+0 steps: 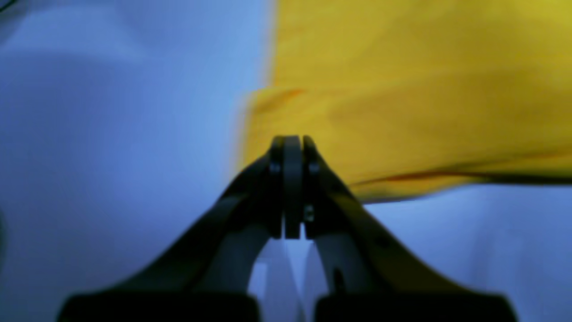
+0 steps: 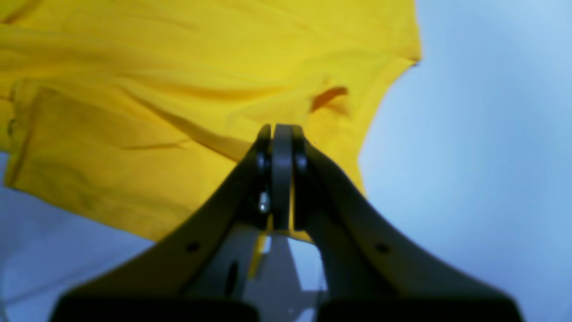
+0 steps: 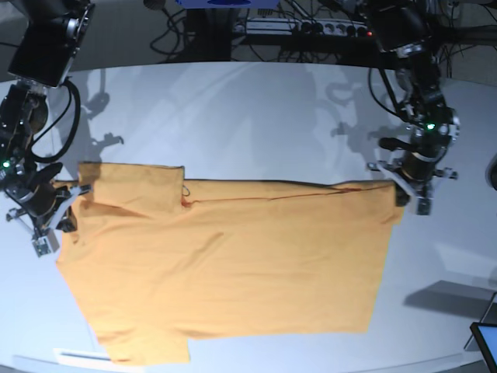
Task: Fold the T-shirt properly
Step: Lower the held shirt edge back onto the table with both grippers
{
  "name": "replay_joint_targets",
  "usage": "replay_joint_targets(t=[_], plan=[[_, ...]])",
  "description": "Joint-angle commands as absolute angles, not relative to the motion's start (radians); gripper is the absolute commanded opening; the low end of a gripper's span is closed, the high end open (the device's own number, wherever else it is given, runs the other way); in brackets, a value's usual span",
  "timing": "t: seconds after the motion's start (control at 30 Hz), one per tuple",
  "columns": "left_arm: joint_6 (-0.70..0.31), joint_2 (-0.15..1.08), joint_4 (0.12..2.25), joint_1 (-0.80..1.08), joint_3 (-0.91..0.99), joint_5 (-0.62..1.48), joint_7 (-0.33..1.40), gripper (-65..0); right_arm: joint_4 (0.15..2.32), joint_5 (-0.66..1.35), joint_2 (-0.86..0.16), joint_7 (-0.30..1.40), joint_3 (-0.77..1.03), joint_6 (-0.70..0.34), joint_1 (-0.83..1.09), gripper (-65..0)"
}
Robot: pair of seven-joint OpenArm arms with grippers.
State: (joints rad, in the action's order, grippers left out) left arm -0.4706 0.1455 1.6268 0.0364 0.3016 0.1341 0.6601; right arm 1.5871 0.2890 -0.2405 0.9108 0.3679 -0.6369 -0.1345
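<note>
T-shirt (image 3: 233, 264) lies spread across the white table (image 3: 256, 116), partly folded: the far edge runs as a straight fold line from one arm to the other, a sleeve flap doubled over on top near the base view's left, the lower edge near the table's front. Left gripper (image 3: 402, 193) sits at the shirt's far corner on the base view's right, jaws closed tight; the left wrist view shows the pads (image 1: 292, 179) pressed together above the cloth edge, with no cloth between them. Right gripper (image 3: 64, 211) is at the opposite far corner by the sleeve, also shut; the right wrist view shows yellow fabric lying below the closed fingers (image 2: 281, 170), so it holds nothing. Step in hand, judging by this: both grippers shut and empty above the shirt, before the next fold. Next move probably calls for opening the jaws, going down to grip both corners and lifting them together, keeping the edge taut and level, and carrying it toward the front hem. Risk: thin pinch on the left side slips once taken, or the sleeve flap drags open.
</note>
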Motion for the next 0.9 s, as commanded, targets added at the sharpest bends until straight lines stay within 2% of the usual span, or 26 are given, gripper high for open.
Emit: replay_joint_targets(t=[0.0, 0.1, 0.2, 0.37, 0.47, 0.6, 0.77, 0.87], plan=[[-0.458, 0.154, 1.618, 0.024, 0.305, 0.122, 0.625, -65.0, 1.601, 0.298, -0.255, 0.888, 0.369, -0.638, -0.156, -64.6], [-0.458, 0.15, 1.567, 0.021, 0.305, 0.136, 0.585, -65.0, 1.581, 0.298, -0.255, 0.888, 0.358, -0.638, -0.156, -64.6], [-0.458, 0.15, 1.541, 0.021, 0.305, 0.136, 0.539, -65.0, 1.546, 0.298, -0.282, 0.878, 0.275, -0.638, -0.159, -64.6], [-0.456, 0.154, 1.537, 0.019, 0.306, 0.13, 0.506, -65.0, 1.529, 0.278, -0.305, 0.74, 0.148, -0.618, -0.134, -64.6], [-0.456, 0.154, 1.543, 0.019, 0.306, 0.127, 0.483, -65.0, 1.524, 0.182, -0.292, 0.687, 0.14, -0.575, -0.131, -64.6], [-0.456, 0.157, 1.534, -0.002, 0.306, 0.124, 0.452, -65.0, 1.497, 0.03, -0.254, 0.627, 0.14, -0.57, -0.13, -64.7], [-0.456, 0.162, 1.535, -0.007, 0.305, 0.124, 0.354, -65.0, 1.434, -0.245, -0.191, 0.452, 0.148, -0.57, -0.13, -64.7], [-0.456, 0.173, 1.532, -0.008, 0.298, 0.122, 0.312, -65.0, 1.395, -0.309, -0.176, 0.366, 0.15, -0.57, -0.128, -64.7]])
